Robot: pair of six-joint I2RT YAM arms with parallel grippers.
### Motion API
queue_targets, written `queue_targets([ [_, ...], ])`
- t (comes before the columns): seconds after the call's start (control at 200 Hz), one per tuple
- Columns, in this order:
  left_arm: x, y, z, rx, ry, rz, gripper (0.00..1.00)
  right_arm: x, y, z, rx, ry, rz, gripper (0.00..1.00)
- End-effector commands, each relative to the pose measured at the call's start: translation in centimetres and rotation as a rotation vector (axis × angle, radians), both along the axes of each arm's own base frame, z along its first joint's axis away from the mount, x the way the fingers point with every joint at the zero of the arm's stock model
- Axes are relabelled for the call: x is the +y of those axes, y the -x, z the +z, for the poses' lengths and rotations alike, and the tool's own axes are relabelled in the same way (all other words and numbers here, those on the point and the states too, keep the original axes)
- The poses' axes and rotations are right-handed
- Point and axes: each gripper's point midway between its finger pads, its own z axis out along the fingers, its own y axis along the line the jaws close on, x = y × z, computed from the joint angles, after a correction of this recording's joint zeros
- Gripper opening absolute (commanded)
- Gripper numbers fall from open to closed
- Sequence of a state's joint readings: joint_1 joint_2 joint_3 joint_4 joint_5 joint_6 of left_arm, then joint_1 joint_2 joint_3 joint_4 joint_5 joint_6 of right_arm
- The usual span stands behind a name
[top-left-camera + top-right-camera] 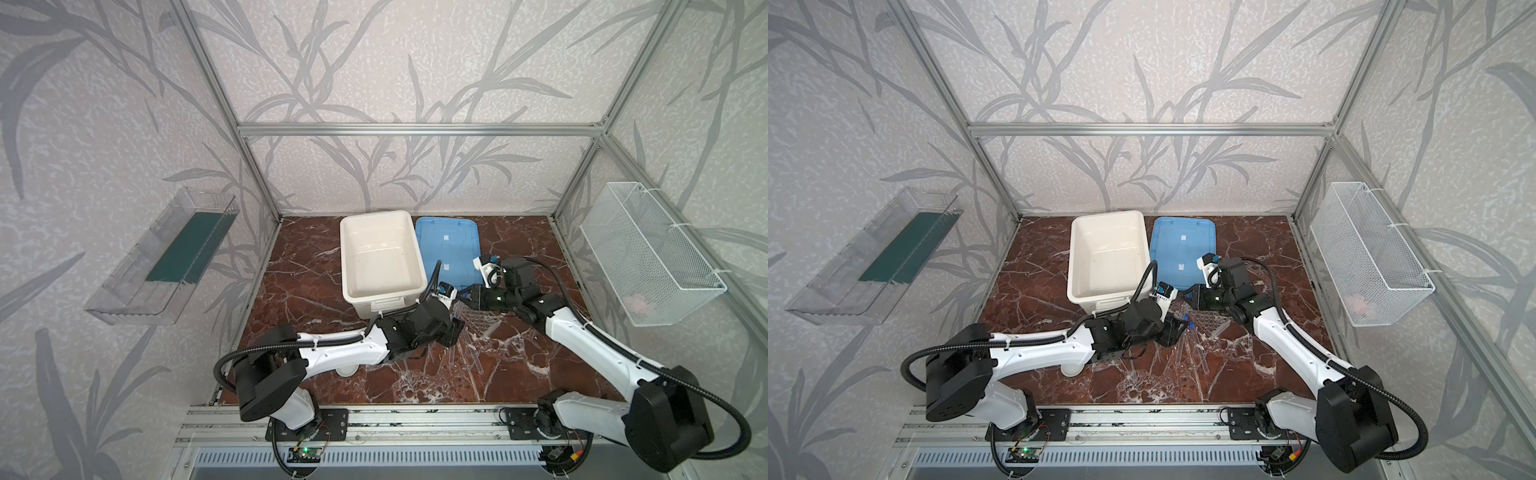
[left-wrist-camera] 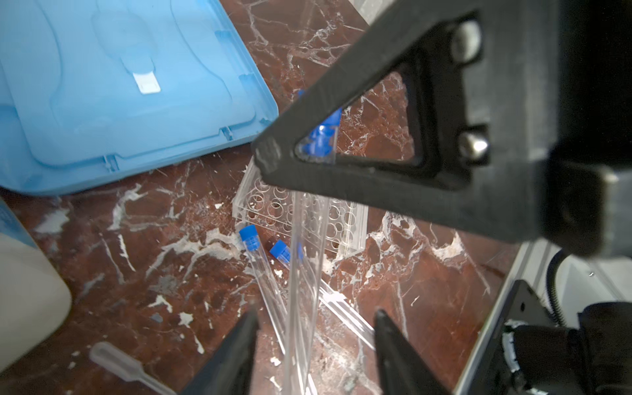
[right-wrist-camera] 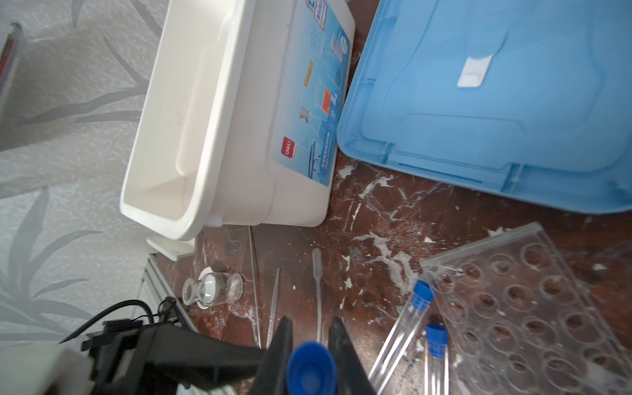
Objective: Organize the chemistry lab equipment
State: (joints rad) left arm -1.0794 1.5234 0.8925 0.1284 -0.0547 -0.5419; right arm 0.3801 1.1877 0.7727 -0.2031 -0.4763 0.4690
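Observation:
My right gripper [image 3: 311, 324] is shut on the blue cap [image 3: 311, 367] of a long clear tube [image 2: 302, 273]. The tube's clear body runs down between the spread fingers of my left gripper [image 2: 314, 325], which is open and touches nothing. Two more blue-capped tubes [image 3: 405, 325] [image 3: 436, 345] lie on the marble beside the clear perforated rack [image 3: 530, 307] [image 2: 345, 219]. A small clear jar [image 3: 219, 289] stands near a white round dish [image 3: 204, 274]. Thin clear rods [image 3: 254, 273] and a pipette [image 3: 318, 284] lie near it. Both grippers meet above the rack [image 1: 482, 320] in both top views.
The big white tub [image 1: 380, 253] stands open at the back, with its blue lid [image 1: 449, 245] flat beside it. A clear shelf [image 1: 166, 257] hangs on the left wall and a white wire basket [image 1: 648, 253] on the right wall.

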Motion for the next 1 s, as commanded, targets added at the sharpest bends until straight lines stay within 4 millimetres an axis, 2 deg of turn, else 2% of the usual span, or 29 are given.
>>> queue_targets([
  [0.0,-0.5,0.2,4.7,-0.027,0.108,-0.002,0.89,-2.5,-0.8,2.4,-0.159,0.125,-0.078,0.19],
  [0.055,-0.8,0.2,6.0,-0.017,0.146,0.002,0.99,-3.7,-1.1,3.4,-0.229,0.168,-0.124,0.19],
  [0.19,-1.5,-0.1,7.6,0.046,0.221,0.030,0.99,-6.0,-2.0,6.3,-0.395,0.236,-0.221,0.19],
  [0.31,-1.3,-0.8,6.7,0.159,0.216,0.106,0.99,-7.3,-3.2,8.3,-0.522,0.282,-0.292,0.19],
  [0.415,-0.9,-1.6,5.5,0.204,0.198,0.139,0.99,-7.8,-4.4,9.2,-0.604,0.321,-0.327,0.19],
  [0.5,-1.0,-2.2,4.9,0.228,0.208,0.137,0.99,-8.1,-5.3,9.2,-0.649,0.351,-0.345,0.19],
  [0.62,-1.3,-2.9,5.2,0.210,0.270,0.138,0.99,-8.0,-6.4,8.4,-0.660,0.391,-0.342,0.19],
  [0.845,-2.5,-4.3,4.8,0.189,0.256,0.128,0.99,-6.6,-7.9,6.4,-0.648,0.382,-0.300,0.18],
  [0.999,-1.1,-5.4,3.8,0.169,0.172,0.208,0.99,-6.1,-8.5,4.5,-0.577,0.373,-0.288,0.18],
])
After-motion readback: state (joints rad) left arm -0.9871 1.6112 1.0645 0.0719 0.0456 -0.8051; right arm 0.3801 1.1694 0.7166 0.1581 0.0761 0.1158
